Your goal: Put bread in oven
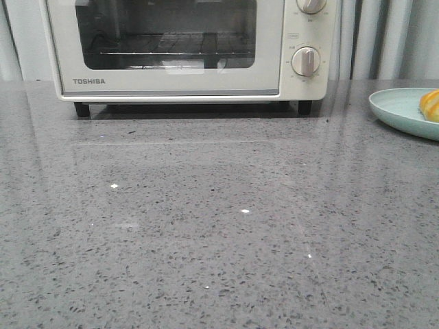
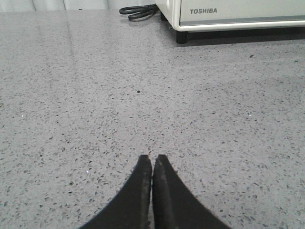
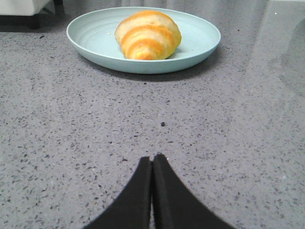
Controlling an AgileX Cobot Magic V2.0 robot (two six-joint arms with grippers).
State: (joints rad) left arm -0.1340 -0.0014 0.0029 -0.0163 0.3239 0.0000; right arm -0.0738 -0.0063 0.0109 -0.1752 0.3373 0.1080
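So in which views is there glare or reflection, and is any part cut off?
Front view: small bright glints on the table, a reflection on the oven glass, and the bread and plate cut by the right edge. Left wrist view: soft sheen on the counter, the oven cropped. Right wrist view: the bread sharp, with pale reflections behind the plate.

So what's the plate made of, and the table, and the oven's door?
The plate looks like matte plastic: pale teal, soft dull sheen, faint rings inside. It might be ceramic; I can't be sure. The table looks like polished speckled stone, since it mirrors the oven and shows bright glints. The oven's door seems to be cream painted metal around a dark glass window; you can see the wire rack through it.
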